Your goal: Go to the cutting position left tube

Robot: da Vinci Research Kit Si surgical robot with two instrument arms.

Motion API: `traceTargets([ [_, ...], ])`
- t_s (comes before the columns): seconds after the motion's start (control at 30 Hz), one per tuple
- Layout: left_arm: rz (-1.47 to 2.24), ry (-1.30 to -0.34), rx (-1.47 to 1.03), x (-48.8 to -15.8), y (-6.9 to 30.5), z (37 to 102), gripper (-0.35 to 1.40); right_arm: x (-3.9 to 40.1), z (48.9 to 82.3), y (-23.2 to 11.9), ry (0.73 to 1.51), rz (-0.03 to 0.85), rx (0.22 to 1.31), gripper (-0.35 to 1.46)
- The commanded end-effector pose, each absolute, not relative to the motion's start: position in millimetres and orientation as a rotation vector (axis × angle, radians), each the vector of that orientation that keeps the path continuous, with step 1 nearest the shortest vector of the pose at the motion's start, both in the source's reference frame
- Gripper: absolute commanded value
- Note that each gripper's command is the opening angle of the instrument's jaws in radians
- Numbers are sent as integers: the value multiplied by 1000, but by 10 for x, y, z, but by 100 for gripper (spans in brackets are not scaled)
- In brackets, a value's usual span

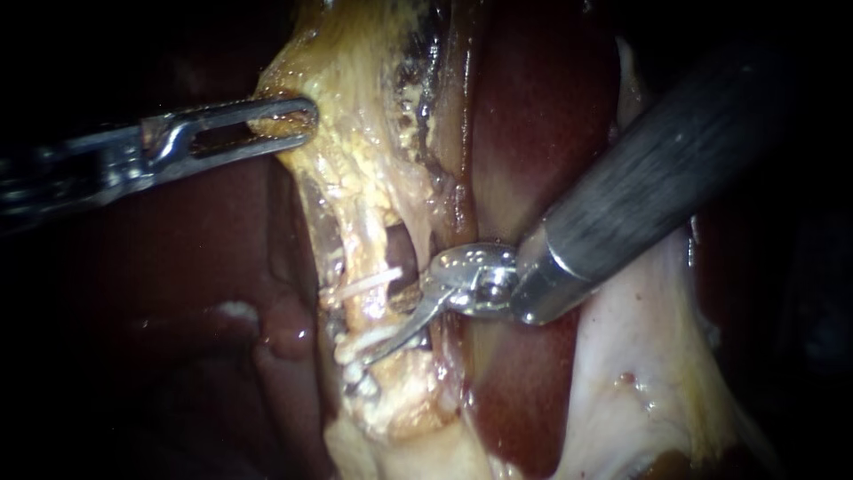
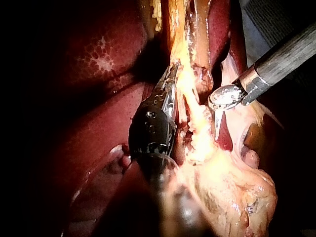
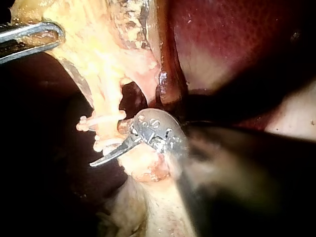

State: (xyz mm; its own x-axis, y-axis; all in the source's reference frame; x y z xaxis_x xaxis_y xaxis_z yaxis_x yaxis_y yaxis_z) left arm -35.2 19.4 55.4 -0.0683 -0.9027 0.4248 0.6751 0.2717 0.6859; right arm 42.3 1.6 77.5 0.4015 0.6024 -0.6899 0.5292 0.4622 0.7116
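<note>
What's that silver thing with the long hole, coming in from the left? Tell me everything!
That is the left instrument. It looks like shiny grey metal: a thin shaft, a small hinge, then two long slim jaws, the near one with a slot-shaped window. It lies nearly level. Its jaws are shut on the edge of the yellowish tissue, pinching it from both sides. Nothing else touches it.
</note>
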Motion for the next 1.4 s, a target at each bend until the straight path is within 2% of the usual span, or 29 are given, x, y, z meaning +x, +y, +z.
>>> traceTargets([
  [0.03,-1329,-974,295,-353,193,554,-35,425,775,16,1220,88,1192,114],
  [0.1,-1329,-974,294,-354,194,554,-35,429,777,16,1184,137,1232,118],
  [0.37,-1331,-974,292,-357,193,554,-35,444,784,13,1087,244,1337,114],
  [0.77,-1332,-974,291,-360,194,554,-35,454,788,17,1085,323,1394,113],
  [1.4,-1332,-974,291,-360,194,554,-35,454,790,18,1092,337,1383,113],
])
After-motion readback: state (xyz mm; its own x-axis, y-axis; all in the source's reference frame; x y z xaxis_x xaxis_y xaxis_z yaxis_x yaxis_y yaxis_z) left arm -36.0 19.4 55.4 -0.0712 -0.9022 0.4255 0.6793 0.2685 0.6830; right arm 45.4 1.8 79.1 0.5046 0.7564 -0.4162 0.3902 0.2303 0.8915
